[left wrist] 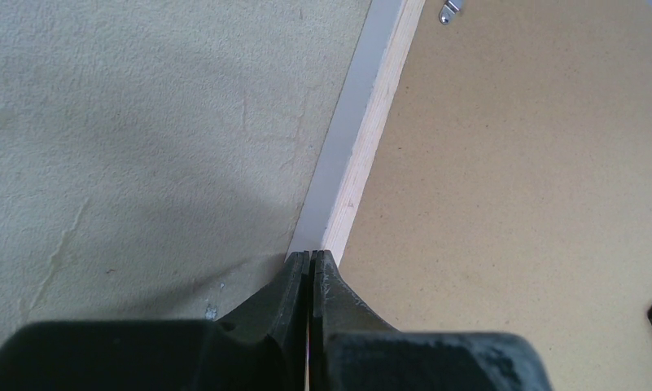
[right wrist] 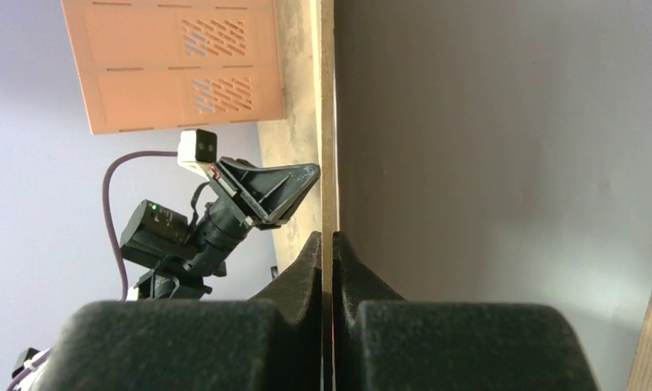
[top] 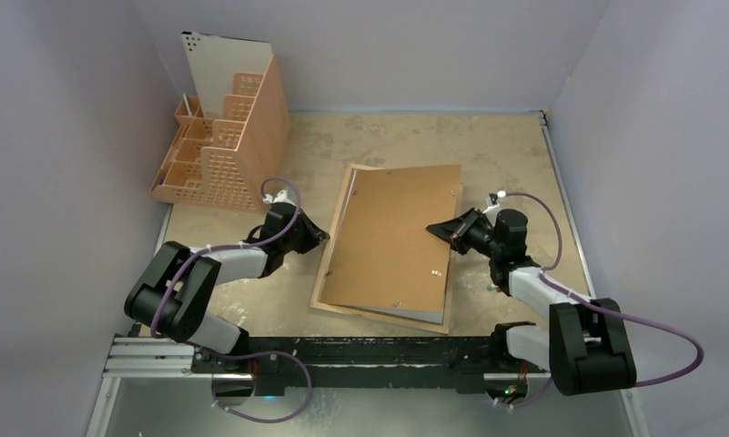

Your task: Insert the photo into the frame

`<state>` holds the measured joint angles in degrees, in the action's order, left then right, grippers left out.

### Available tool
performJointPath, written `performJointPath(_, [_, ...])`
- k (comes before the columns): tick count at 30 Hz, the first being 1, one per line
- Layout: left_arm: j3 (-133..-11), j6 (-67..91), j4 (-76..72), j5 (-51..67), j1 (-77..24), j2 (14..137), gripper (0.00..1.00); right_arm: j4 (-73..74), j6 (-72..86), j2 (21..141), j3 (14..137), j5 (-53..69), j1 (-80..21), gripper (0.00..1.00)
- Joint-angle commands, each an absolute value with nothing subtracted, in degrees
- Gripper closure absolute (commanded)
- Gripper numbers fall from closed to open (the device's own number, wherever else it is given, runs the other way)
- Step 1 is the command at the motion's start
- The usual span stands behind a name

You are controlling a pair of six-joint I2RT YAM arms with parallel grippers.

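The frame (top: 379, 318) lies face down mid-table, its light wood rim up; the rim also shows in the left wrist view (left wrist: 363, 147). The brown hardboard backing sheet (top: 392, 237) lies skewed over it, with its right edge raised. My right gripper (top: 436, 229) is shut on that edge, the thin board (right wrist: 328, 122) clamped between the pads (right wrist: 328, 236). My left gripper (top: 322, 238) is nearly shut, its tips (left wrist: 308, 254) touching the frame's left rim. The photo's dark print is hidden; a grey-white strip (top: 406, 311) shows under the backing.
An orange perforated organizer (top: 242, 146) stands at the back left, holding an upright white sheet (top: 224, 68); I cannot tell what that sheet is. The organizer also shows in the right wrist view (right wrist: 176, 65), with my left gripper (right wrist: 265, 191) in front of it. Walls enclose the table.
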<state>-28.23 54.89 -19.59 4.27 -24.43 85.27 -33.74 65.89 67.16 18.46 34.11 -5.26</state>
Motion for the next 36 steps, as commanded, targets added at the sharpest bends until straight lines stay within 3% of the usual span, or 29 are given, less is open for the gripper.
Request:
performJointPath(1, [-26.50, 53.62, -16.52, 4.57, -24.61, 86.47, 1.00, -35.98, 68.15, 67.00, 17.31, 37.46, -5.54, 1.00])
performJointPath(16, [-26.08, 53.70, -16.77, 4.87, -24.61, 85.55, 1.00, -37.66, 63.41, 74.89, 19.14, 37.25, -5.61, 0.98])
performJointPath(28, [-26.19, 53.08, -16.38, 4.81, -24.61, 84.58, 0.96, -28.48, 57.99, 75.50, 22.75, 36.08, -5.70, 0.57])
performJointPath(32, [-26.63, 52.08, -15.63, 4.33, -24.44, 83.58, 0.94, -20.15, 55.30, 73.56, 26.21, 32.67, -5.71, 0.25])
performJointPath(36, [-27.20, 51.25, -14.66, 4.13, -24.43, 83.21, 0.94, -10.94, 50.10, 73.86, 30.58, 29.64, -5.70, 0.15])
